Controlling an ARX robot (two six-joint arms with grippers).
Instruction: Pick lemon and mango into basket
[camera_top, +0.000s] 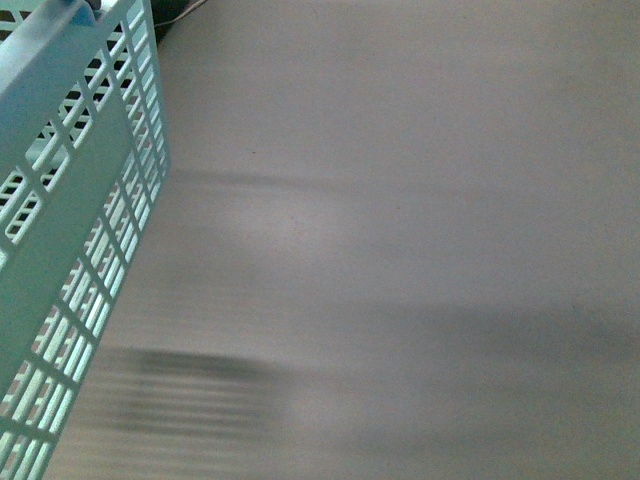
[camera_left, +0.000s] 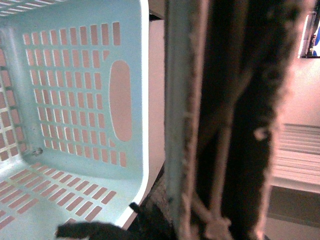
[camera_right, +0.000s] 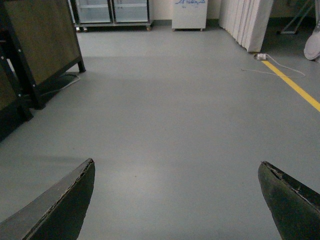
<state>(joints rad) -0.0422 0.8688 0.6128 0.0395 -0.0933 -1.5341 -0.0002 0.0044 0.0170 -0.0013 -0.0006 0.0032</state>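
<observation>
Right gripper (camera_right: 176, 165): jaws wide apart, nothing held, bare floor (camera_right: 165, 100) ahead. Left gripper (camera_left: 90, 231): only a dark edge shows, state cannot be told. Basket (camera_top: 70, 200) at 9 o'clock in front view. Lemon and mango not in view. Judgement: locate the fruit before reaching, then approach with jaws spread.

Looks like a lab or test hall, not a home. My right wrist camera sees bare grey floor (camera_right: 170, 125), a yellow floor line (camera_right: 295, 87), glass-door cabinets (camera_right: 112, 11) at the far wall, white folding panels (camera_right: 247, 22), and a loose cable (camera_right: 261, 56). A shop-type basket (camera_top: 60, 200) is on my left.
</observation>
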